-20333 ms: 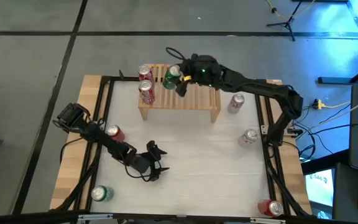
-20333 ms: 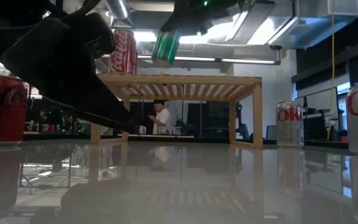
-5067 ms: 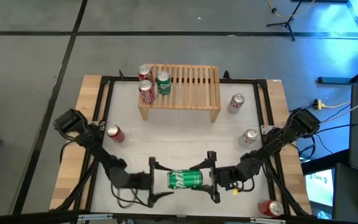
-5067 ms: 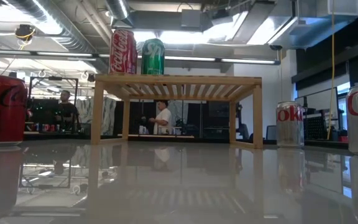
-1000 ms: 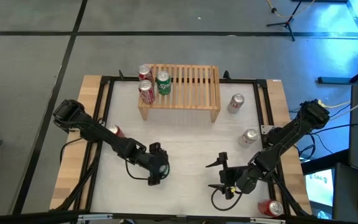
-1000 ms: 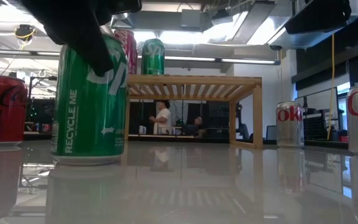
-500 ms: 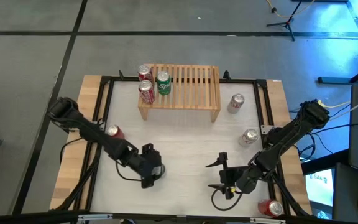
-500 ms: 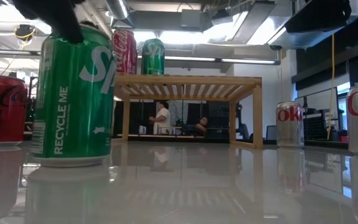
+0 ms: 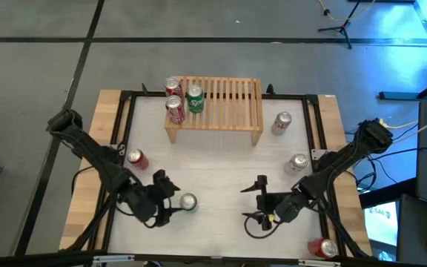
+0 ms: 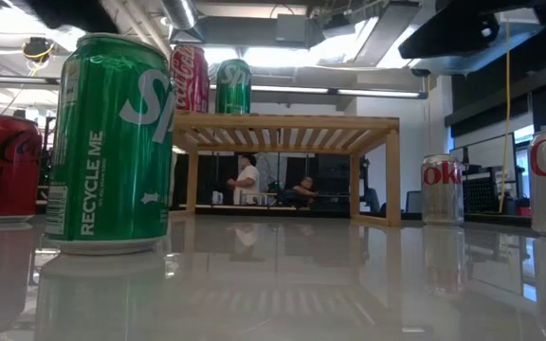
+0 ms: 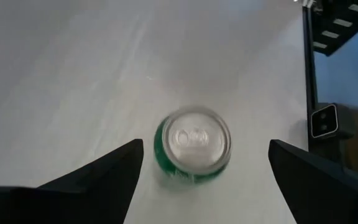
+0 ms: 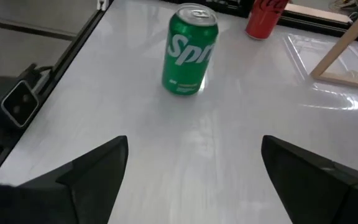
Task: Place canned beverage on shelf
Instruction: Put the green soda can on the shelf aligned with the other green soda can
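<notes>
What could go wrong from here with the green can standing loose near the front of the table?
The left gripper is open and raised clear of the green can, which stands upright and unheld; a sideways nudge could tip it. The shelf already holds three cans at its left end, so placing another close by may knock them.

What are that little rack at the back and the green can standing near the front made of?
The shelf looks like pale unfinished wood: light grain, thin parallel slats on top, solid side legs. The green can appears to be thin metal, probably aluminium, with glossy green printing and a bare silvery lid with a pull tab.
</notes>
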Motion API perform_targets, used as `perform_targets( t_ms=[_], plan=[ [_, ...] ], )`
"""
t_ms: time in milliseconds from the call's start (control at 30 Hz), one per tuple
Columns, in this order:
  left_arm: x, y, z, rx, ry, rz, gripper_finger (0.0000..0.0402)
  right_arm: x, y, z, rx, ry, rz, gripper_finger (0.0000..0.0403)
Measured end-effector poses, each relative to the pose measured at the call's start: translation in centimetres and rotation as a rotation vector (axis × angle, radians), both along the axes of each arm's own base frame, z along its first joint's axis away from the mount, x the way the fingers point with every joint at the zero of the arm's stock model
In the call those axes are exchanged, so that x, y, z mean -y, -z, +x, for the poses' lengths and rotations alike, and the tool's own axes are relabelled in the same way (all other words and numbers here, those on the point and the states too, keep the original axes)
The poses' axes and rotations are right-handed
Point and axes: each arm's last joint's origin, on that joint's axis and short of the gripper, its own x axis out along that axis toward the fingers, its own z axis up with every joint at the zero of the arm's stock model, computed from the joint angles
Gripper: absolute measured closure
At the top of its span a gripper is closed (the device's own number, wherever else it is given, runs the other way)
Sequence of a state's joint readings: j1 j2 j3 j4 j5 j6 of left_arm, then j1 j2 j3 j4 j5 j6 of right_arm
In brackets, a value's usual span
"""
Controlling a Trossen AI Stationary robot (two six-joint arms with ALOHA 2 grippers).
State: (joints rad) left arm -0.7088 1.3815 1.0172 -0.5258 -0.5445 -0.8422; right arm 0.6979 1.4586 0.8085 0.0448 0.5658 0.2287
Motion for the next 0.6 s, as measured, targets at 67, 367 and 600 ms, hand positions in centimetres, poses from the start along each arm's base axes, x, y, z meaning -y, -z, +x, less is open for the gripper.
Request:
perform_targets(
  t_ms=[67,367,600],
  plan=[
    [0.8,0.2,-0.6,-0.002,-0.007,-0.008,0.0065,0.3,-0.1,0.3,0.007,0.006,0.012,0.004],
    [5.1,3.7,-1.9,-0.022,-0.07,-0.081,0.0065,1.1,-0.6,1.9,0.086,0.02,0.058,0.004],
    [7.7,8.3,-0.8,-0.028,-0.108,-0.065,0.0065,1.5,1.7,4.1,0.103,0.051,0.017,0.004]
  ],
)
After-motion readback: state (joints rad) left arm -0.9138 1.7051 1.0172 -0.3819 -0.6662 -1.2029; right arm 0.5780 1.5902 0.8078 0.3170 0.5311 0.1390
